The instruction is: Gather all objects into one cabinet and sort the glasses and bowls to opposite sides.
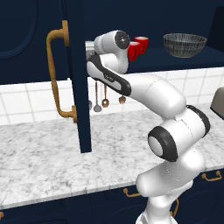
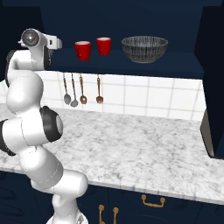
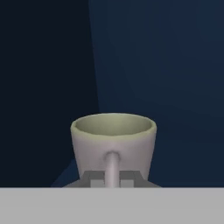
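Pincer point(image 3: 112, 181) clamped on handle of grey-beige cup point(image 3: 113, 142), inside cabinet point(image 2: 131, 59) at shelf's left end. Red cups point(image 2: 83, 50) mid-shelf, bowl point(image 2: 144, 48) right. Step: placing last cup. Next: lower, release beside red cups.

Two base cameras behind the arm, one close camera on the hand.
The left base view looks forward past the open cabinet door point(image 1: 80, 74) at frame left; the right base view faces the same shelf point(image 2: 131, 61) straight on. Both share the red cups point(image 1: 138, 47), bowl point(image 2: 144, 48) and counter point(image 2: 140, 144). The hand view sits very near a grey-beige cup point(image 3: 113, 144) at lower centre.
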